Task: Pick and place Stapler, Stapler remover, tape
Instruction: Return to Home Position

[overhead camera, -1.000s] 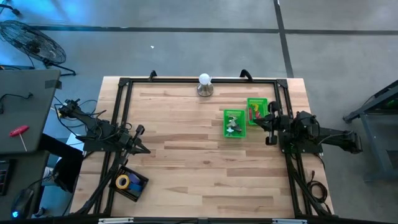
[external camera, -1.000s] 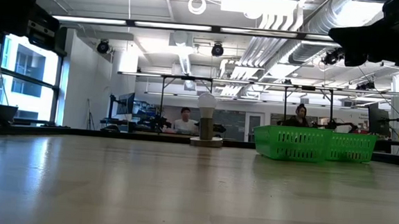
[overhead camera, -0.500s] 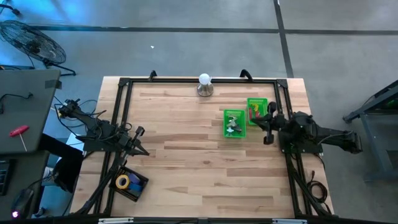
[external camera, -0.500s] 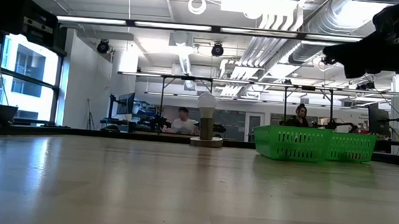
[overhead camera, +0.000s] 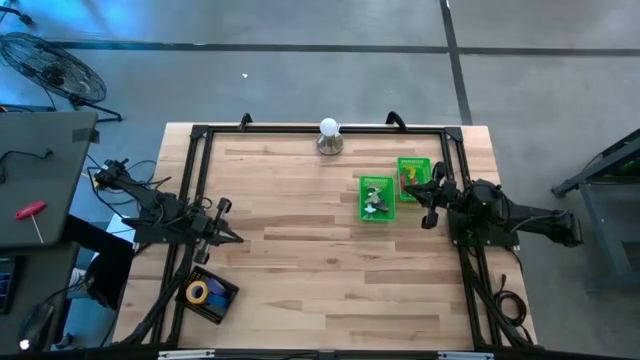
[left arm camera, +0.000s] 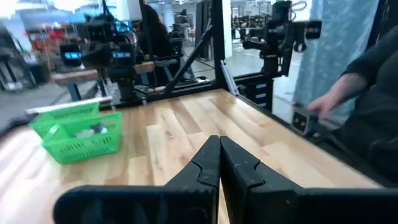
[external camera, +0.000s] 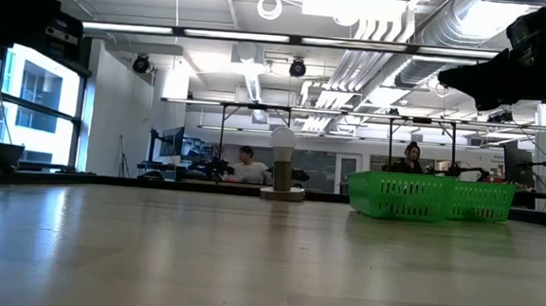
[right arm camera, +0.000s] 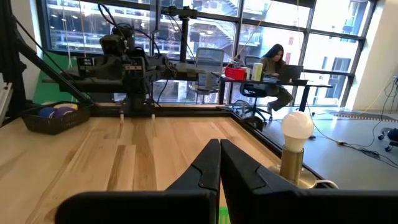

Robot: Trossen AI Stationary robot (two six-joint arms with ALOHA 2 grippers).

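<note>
Over left side: left claw (left arm camera: 219, 144), closed tight
Right claw (right arm camera: 219, 147): closed tight, by green bins (overhead camera: 377, 180)
Tape (overhead camera: 197, 292): in black bin (overhead camera: 224, 296)

Two bins (overhead camera: 378, 215) right of centre — lamp (overhead camera: 329, 137) behind, basket (overhead camera: 226, 294) front-left.

bulb lamp (overhead camera: 329, 130) – far edge of table (overhead camera: 320, 280) | fan (overhead camera: 52, 66) – floor (overhead camera: 300, 70) (left side)
</note>
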